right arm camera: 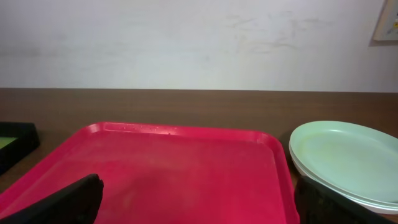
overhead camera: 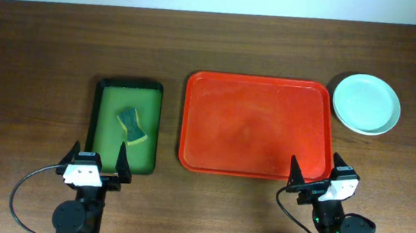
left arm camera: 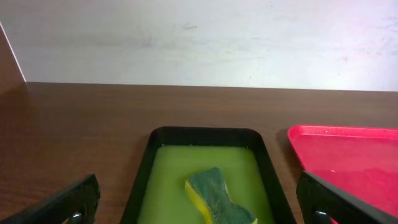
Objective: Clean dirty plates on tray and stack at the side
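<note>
Plates (overhead camera: 367, 103): sitting stacked on the worktop (overhead camera: 36, 77), right of the bare red tray (overhead camera: 255, 126).
Sponge (overhead camera: 133, 126): resting in the green tray (overhead camera: 129, 84), left of the red tray.
Left end effector (overhead camera: 99, 152): gaping open, empty.
Right end effector (overhead camera: 315, 166): gaping open, empty.
Risk: right arm swinging wide, knocking the plates askew.

Overhead looks down; both wrist views share tray (right arm camera: 186, 168).

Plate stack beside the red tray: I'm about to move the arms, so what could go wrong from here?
The plates sit beside the tray, ahead of the open right gripper; a forward sweep could knock them. The green tray lies right before the open left gripper, which might snag its rim.
</note>
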